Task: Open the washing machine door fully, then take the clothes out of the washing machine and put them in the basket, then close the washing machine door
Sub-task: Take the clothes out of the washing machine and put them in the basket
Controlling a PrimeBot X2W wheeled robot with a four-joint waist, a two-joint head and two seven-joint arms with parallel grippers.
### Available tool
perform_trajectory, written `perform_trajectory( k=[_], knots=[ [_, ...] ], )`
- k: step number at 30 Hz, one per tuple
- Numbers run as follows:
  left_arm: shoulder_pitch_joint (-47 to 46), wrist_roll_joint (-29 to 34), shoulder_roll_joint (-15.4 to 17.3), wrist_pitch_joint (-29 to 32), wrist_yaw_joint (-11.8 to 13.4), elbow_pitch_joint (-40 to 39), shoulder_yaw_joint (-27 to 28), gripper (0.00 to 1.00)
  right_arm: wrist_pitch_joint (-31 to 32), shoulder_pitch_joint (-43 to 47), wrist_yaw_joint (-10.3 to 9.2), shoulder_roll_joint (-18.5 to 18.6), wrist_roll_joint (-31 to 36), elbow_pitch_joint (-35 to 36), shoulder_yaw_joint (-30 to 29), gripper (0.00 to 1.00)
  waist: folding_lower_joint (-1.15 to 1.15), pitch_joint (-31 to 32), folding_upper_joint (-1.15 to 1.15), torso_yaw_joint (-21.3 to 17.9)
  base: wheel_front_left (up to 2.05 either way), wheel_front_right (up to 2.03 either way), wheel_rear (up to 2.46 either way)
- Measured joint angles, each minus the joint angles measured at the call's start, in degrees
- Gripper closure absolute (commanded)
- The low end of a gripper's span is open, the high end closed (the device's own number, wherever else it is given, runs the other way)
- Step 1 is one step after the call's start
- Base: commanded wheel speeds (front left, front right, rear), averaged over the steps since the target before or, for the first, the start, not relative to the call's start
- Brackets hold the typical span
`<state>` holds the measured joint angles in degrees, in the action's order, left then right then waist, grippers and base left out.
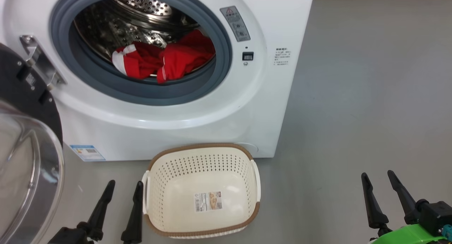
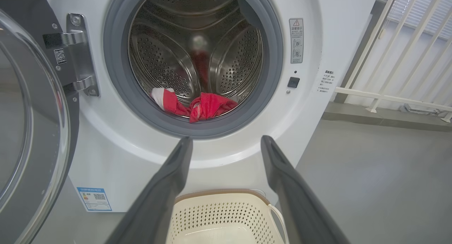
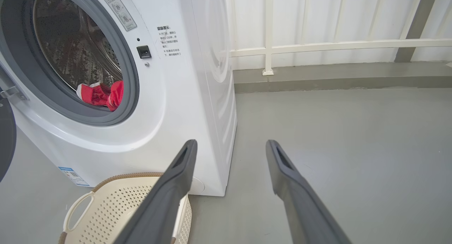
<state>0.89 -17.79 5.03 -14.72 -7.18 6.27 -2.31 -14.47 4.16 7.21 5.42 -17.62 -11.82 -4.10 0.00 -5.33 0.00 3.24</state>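
Behind washing machine [image 3: 183, 106], white railing [image 3: 317, 45] edges grey floor [image 3: 339, 131].

- The washer [image 1: 183, 131] is white, with a grey gasket [image 1: 88, 78], a shiny steel drum [image 1: 148, 5] dotted all over with holes, and a small blue label [image 1: 87, 153] on its front.
- Door [image 1: 14, 92]: glossy black rim, clear glass centre.
- Clothes [image 1: 166, 60]: bright red with white trim.
- Basket [image 1: 197, 166]: cream, patterned with rows of small holes, with a brown woven-look rim and white handles.
- My left gripper [image 1: 126, 183] and right gripper [image 1: 377, 174] have black fingers, and I see a bright green piece [image 1: 406, 235] behind the right one.
- Floor [image 1: 353, 95]: plain grey.
- Railing [image 3: 317, 46]: white.
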Motion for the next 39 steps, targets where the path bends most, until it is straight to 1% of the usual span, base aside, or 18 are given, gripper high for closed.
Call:
perform_trajectory(
  k=[6, 18, 24, 27, 31, 35, 36, 39],
  knots=[
    [-0.1, 0.1, 0.0, 0.0, 0.0, 0.1, -0.4, 0.0, 0.0, -0.9, 0.0, 0.0, 0.0, -0.1, 0.2, 0.0, 0.0, 0.0, 0.0, 0.1, 0.62, -0.62, 0.0],
    [0.0, 0.1, -0.2, 0.0, 0.0, 1.3, -0.4, 0.0, 0.0, -0.9, 0.0, 0.0, 0.0, -0.2, 0.8, 0.0, 0.0, 0.4, 0.0, 0.1, 0.01, -0.01, 0.0],
    [-0.4, 0.3, -0.5, 0.0, 0.0, 3.5, -0.4, 0.0, 0.0, -0.9, 0.0, 0.0, 0.0, -0.2, 0.9, 0.0, 0.0, -0.3, 0.0, 0.0, 0.0, 0.0, 0.0],
    [-3.3, 0.3, -0.7, 0.0, 0.0, 4.8, -0.4, 0.0, 0.0, -0.9, 0.0, 0.0, 0.0, -0.1, 1.0, 0.0, 0.0, -1.3, 0.0, -0.2, 0.0, 0.0, 0.0],
    [-9.7, 1.4, -0.8, 0.0, 0.0, 7.2, -0.9, 0.0, 0.0, -1.8, 0.0, -0.2, 0.0, 0.0, 1.1, 0.0, 0.0, -3.2, 0.0, -0.4, 0.0, 0.0, 0.0],
    [-17.4, 2.9, -0.6, 0.0, 0.0, 13.2, -1.5, 0.0, 0.0, -3.9, 0.0, -0.5, 0.0, 0.4, 1.0, 0.0, 0.0, -5.8, 0.0, -0.8, 0.0, 0.0, 0.0],
    [-17.4, 2.9, -0.6, 0.0, 0.0, 13.2, -1.5, 0.0, 0.0, -3.9, 0.0, -0.5, 0.0, 0.4, 1.0, 0.0, 0.0, -5.8, 0.0, -0.8, 0.0, 0.0, 0.0],
    [-24.1, 3.6, -0.3, 0.0, 0.0, 18.4, -1.5, 0.0, 0.0, -5.4, 0.0, -0.7, 0.0, 0.5, 0.8, 0.0, 0.0, -8.0, 0.0, -1.3, 0.0, 0.0, 0.0]
  ],
)
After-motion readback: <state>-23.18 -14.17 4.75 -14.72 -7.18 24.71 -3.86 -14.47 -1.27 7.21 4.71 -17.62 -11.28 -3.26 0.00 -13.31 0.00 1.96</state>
